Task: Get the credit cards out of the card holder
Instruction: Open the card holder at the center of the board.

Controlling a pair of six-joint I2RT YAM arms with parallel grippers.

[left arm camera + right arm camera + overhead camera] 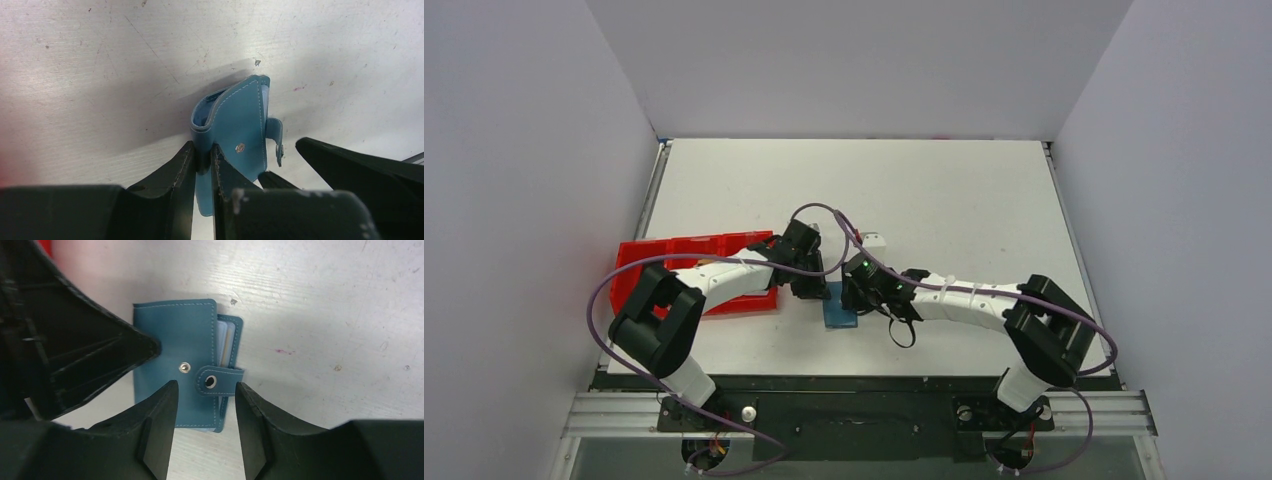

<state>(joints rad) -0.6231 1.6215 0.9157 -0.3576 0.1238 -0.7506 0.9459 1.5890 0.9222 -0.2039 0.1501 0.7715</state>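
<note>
The left gripper (202, 148) is clamped tight on one edge of the blue card holder (240, 120), whose cover bows up from the white table (100, 75). The right gripper (206, 386) hangs just over the holder with its fingers parted a modest way. The unsnapped tab (220, 377) lies in line with their gap, untouched as far as I can tell. The holder sits mid-table, near the red tray (639, 255).

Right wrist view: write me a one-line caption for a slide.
Open right gripper poised either side of the unsnapped tab of the blue card holder lying on the white table.
</note>
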